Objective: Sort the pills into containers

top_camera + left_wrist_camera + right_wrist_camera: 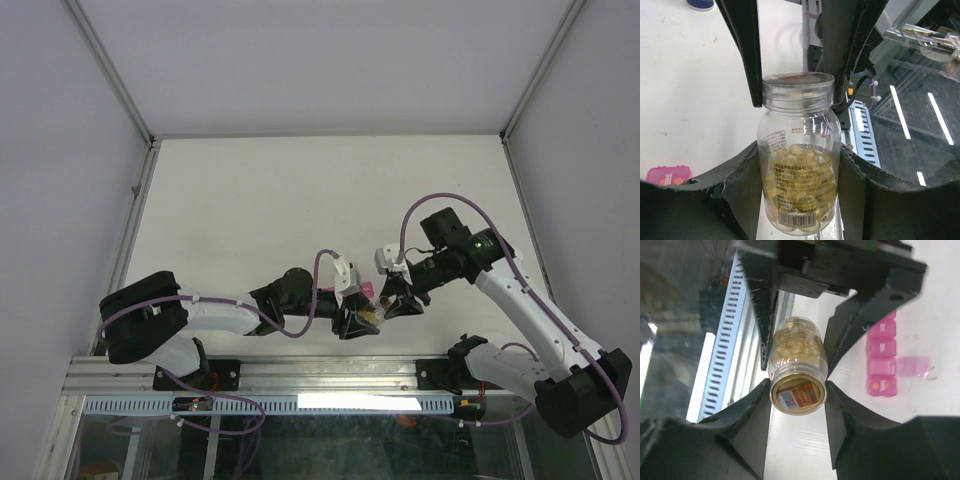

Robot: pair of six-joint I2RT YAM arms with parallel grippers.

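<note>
Left gripper (356,322) is clamping the pill bottle (800,170) by its body. Right gripper (399,303) is pinching its cap (797,396). Magenta containers (881,357) are lying just beyond, on the far side.

Left arm (220,315) stretches low toward the clear plastic bottle of yellow capsules (799,175) from the bottle's left. Left gripper (800,192) is clamped on the bottle's body, one finger on each side. Right arm (530,310) folds at the elbow and comes in from the bottle's right. Right gripper (797,395) is closed on the capped end. The two grippers face each other across the bottle.
</note>
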